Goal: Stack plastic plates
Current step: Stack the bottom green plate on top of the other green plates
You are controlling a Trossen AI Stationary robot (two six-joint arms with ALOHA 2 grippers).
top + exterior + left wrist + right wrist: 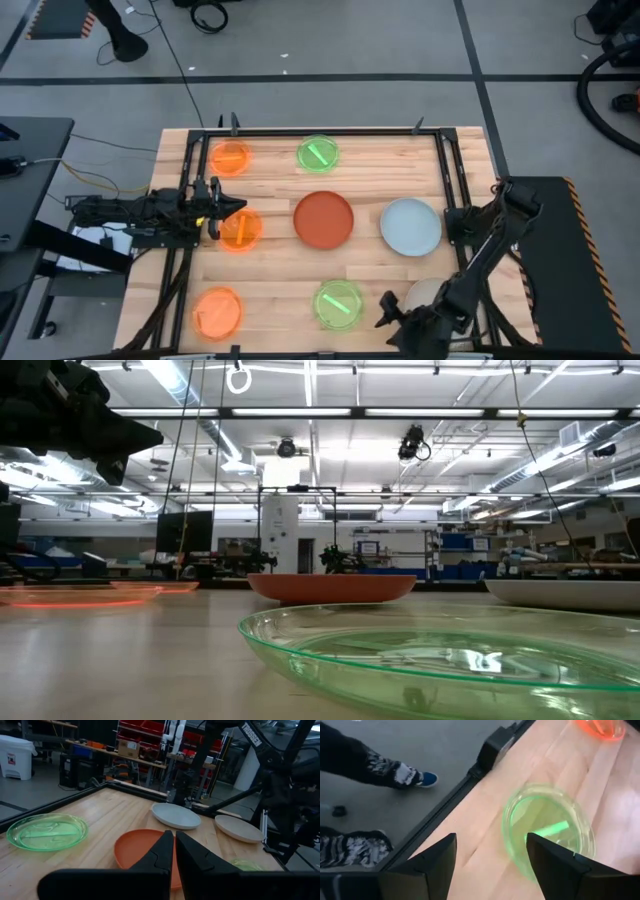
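Note:
Several plates lie flat on the wooden table. The small ones are three neon orange [230,157] [240,229] [217,311] and two neon green [318,153] [338,304]. The larger ones are red-orange [323,219], pale blue [410,226] and beige [425,293]; my right arm partly covers the beige one. My left gripper [222,210] [174,851] is shut. It hovers over the left rim of the middle orange plate, pointing toward the red-orange plate [142,852]. My right gripper [388,310] [492,865] is open, just right of the near green plate [547,827].
A black metal frame [440,160] borders the work area on the table. The left arm's base [110,215] sits at the left edge and the right arm's base [510,205] at the right edge. A person's legs and shoe [417,779] stand on the floor beyond the near edge.

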